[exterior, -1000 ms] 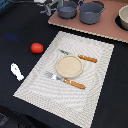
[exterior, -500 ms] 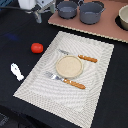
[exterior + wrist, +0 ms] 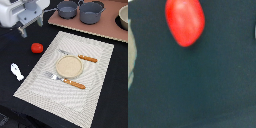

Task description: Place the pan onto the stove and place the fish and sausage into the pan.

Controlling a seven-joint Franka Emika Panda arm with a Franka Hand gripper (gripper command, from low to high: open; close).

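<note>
The wrist view shows only the sausage (image 3: 185, 22) on the dark desk (image 3: 198, 90). The exterior view adds the rest: the sausage (image 3: 37, 48) lies below the gripper (image 3: 30, 29), whose fingers (image 3: 22, 32) hang apart above the desk, holding nothing. The fish (image 3: 17, 71) lies near the placemat (image 3: 97, 82), which carries a plate (image 3: 68, 66), knife (image 3: 83, 58) and fork (image 3: 65, 81). The pan (image 3: 67, 8) sits on the stove (image 3: 105, 29), beside a larger pot (image 3: 92, 11).

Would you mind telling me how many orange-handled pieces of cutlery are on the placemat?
2. One piece lies on the placemat beyond the round plate, toward the stove; the other lies on the plate's near side. None seems hidden.
</note>
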